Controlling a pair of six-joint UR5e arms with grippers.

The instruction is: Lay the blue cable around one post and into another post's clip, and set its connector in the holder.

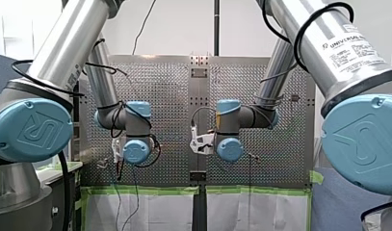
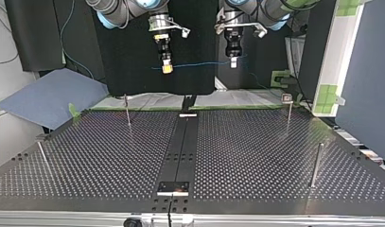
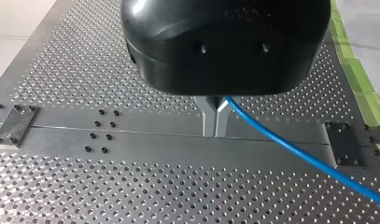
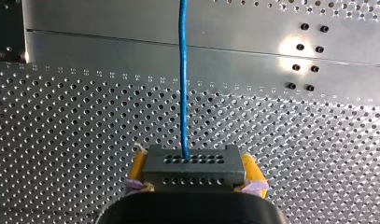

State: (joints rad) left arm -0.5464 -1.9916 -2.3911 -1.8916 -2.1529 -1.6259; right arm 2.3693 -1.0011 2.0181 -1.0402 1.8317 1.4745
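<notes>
High above the perforated table (image 2: 256, 156), a thin blue cable (image 2: 199, 63) is stretched between both grippers. My right gripper (image 2: 167, 67), at the top view's left, is shut on the cable's dark block connector (image 4: 192, 168), which sits between its yellow pads (image 4: 138, 169). From the connector the cable (image 4: 183, 84) runs straight ahead. My left gripper (image 2: 233, 61) has its metal fingers (image 3: 214, 116) shut on the blue cable (image 3: 295, 149), which trails off to one side. Thin posts (image 2: 127, 109) stand on the table; one post (image 2: 289, 116) carries a clip (image 2: 286, 98).
Two further posts (image 2: 317, 164) (image 2: 42, 156) stand nearer the camera in the top view. A dark central strip (image 2: 183, 142) runs across the table, with a small plate (image 2: 173, 187) at its near end and another (image 2: 188, 114) at its far end. Green tape (image 2: 329, 94) edges the far side.
</notes>
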